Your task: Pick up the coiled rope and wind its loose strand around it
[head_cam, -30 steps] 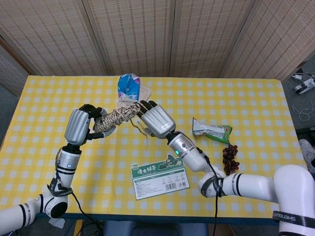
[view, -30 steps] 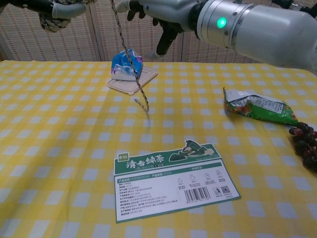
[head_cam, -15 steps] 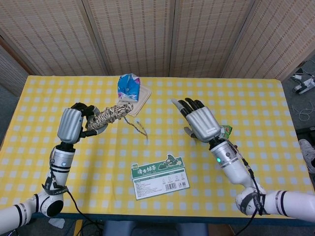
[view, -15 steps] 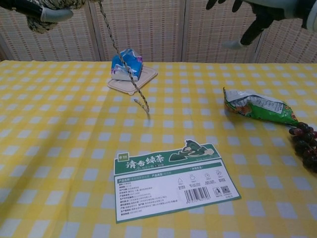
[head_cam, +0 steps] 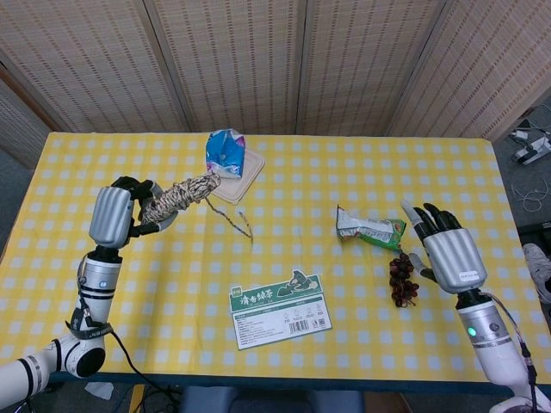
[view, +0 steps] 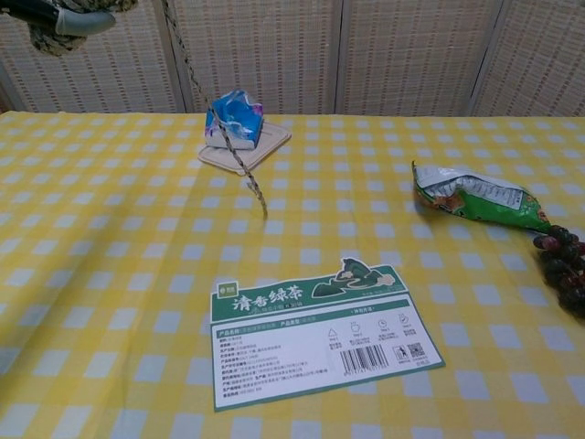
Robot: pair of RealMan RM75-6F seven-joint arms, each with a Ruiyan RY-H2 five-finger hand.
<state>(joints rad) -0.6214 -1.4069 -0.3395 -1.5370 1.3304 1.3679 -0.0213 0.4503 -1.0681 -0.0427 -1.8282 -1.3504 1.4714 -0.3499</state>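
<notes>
Left hand (head_cam: 113,215) up over the left side of the table (head_cam: 77,172), fingers wrapped tight round one end of the coiled rope (head_cam: 176,193). Coil held off the cloth, pointing across to the right, its far end just beside the blue packet (head_cam: 225,151). Loose strand (head_cam: 231,218) hanging down from that end, tip reaching the cloth just below the beige tray (head_cam: 245,172) under the blue packet. In the chest view, only a bit of the left hand and coil at the top left corner, with the strand dropping in front of the blue packet.

Right hand (head_cam: 448,254) far over on the right side of the table, well apart from the rope. Fingers straight and spread apart, holding nothing. Just beside the dark grapes (head_cam: 402,277), high above the cloth. Not seen in the chest view.

Green snack bag (head_cam: 372,230) lying flat between the middle and the right hand, close to the grapes. Green and white card (head_cam: 281,311) flat near the front edge, below the strand's tip.

Lots of bare yellow check cloth between the strand and the snack bag, and along the back edge on the right.
</notes>
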